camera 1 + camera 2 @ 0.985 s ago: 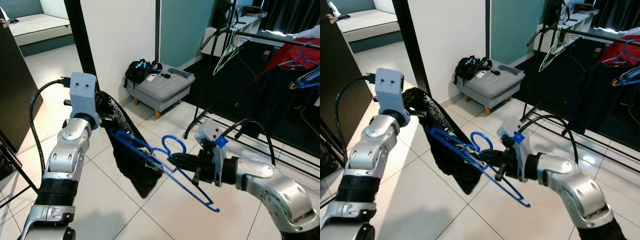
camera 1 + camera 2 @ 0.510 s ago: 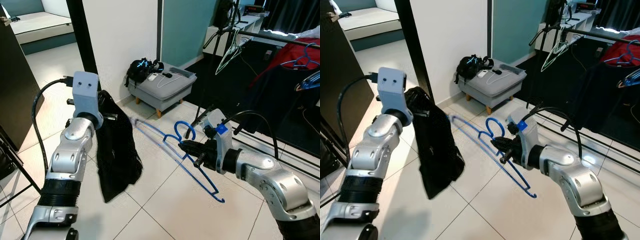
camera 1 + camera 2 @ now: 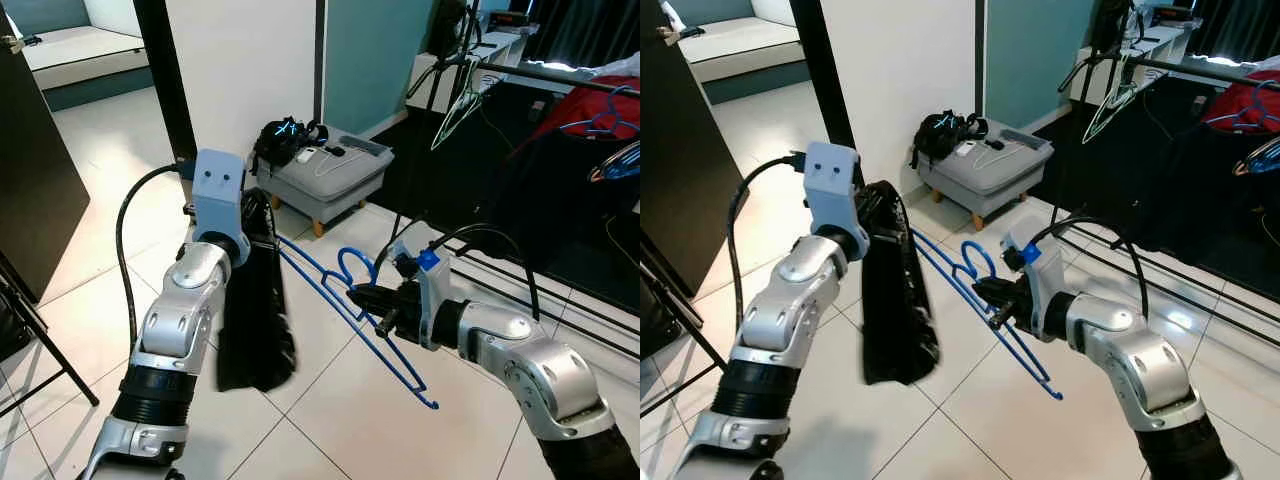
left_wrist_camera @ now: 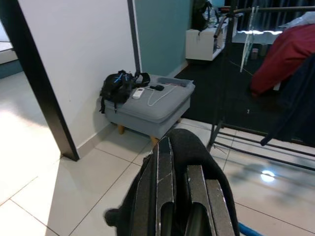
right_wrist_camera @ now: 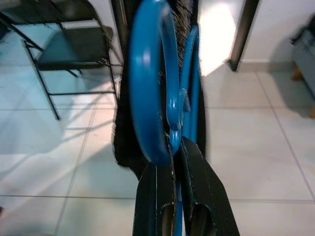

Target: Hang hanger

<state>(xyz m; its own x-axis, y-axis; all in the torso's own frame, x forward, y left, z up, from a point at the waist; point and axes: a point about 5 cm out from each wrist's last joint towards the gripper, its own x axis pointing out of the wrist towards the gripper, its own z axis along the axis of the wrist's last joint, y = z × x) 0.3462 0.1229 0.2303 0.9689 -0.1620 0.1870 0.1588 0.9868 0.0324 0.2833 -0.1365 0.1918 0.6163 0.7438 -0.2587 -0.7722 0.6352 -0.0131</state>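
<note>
A blue plastic hanger (image 3: 345,300) slants across the middle of the scene, hook up. My right gripper (image 3: 362,297) is shut on it at the base of the hook (image 5: 150,83). One end of the hanger reaches the black garment (image 3: 255,300) that hangs limp from my left gripper (image 3: 252,215), shut on the cloth's top edge. In the left wrist view the black fabric (image 4: 192,147) bunches around the closed fingers (image 4: 165,182). The clothes rail (image 3: 560,75) runs across the far right, above my right arm.
Red and dark clothes (image 3: 585,110) and several hangers, one white (image 3: 455,105), hang on the rail; its black base bars (image 3: 520,275) lie on the tiles. A grey footstool (image 3: 320,175) with a black bag stands by the white wall. A folding chair (image 5: 74,49) stands to my left.
My left arm has swung toward the middle, bringing the black garment up against the hanger's end. The right gripper and hanger have shifted slightly left.
</note>
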